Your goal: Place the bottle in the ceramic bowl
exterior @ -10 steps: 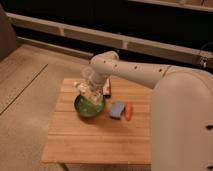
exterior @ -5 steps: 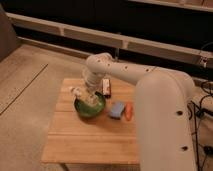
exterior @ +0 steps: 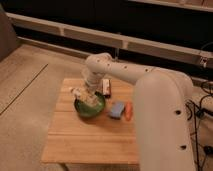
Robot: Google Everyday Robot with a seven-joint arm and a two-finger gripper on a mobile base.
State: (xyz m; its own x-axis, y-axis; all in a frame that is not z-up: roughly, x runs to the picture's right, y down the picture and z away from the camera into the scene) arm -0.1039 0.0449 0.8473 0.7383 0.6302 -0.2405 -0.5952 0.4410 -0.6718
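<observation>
The dark green ceramic bowl (exterior: 89,108) stands on the left half of the wooden table (exterior: 95,140). My gripper (exterior: 90,96) hangs at a slant over the bowl, with its tip at or just inside the rim. A pale whitish shape at the tip, over the bowl's inside, looks like the bottle (exterior: 92,100). I cannot separate it clearly from the gripper, or tell whether it rests in the bowl.
A pale translucent shape shows at the bowl's far left rim. A dark red-and-white box (exterior: 106,86) lies behind the bowl. A blue sponge (exterior: 117,110) and an orange item (exterior: 129,111) lie to its right. My arm (exterior: 160,115) fills much of the right side.
The gripper stays over the bowl and has sunk slightly toward it. The arm's bulk now covers less of the right side of the view.
</observation>
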